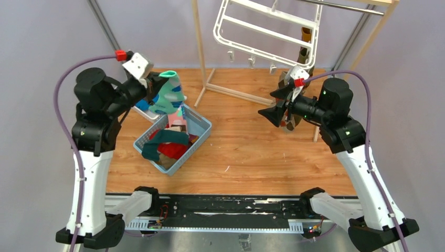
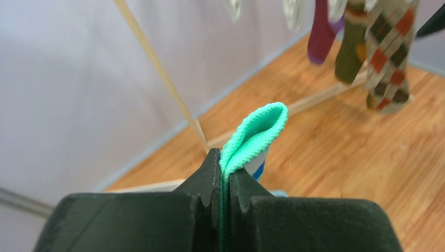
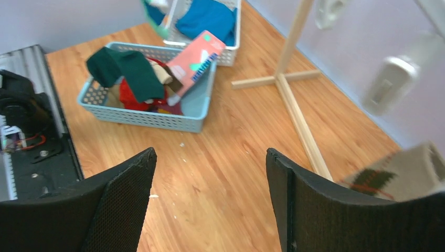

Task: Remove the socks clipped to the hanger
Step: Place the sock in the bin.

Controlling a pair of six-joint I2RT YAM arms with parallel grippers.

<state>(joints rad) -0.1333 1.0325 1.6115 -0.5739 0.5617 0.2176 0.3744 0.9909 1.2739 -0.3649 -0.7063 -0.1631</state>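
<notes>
Wood-grain tabletop point(image 1: 252, 157) bare between basket and wooden rack foot point(image 1: 236, 93); open room at centre. Left tool point(image 2: 224, 169) pinched tight on mint knit sock point(image 2: 257, 128), over far end of light-blue perforated basket point(image 1: 205, 126). Basket holds dark-teal, red and pink-patterned socks point(image 1: 168, 139). Right tool point(image 3: 210, 157) spread wide, nothing between pads, near argyle sock point(image 2: 391, 52) hanging from white plastic hanger point(image 1: 267, 32), far right.

few socks point(image 2: 387, 50) on tilted white hanger point(image 1: 267, 32)
</notes>
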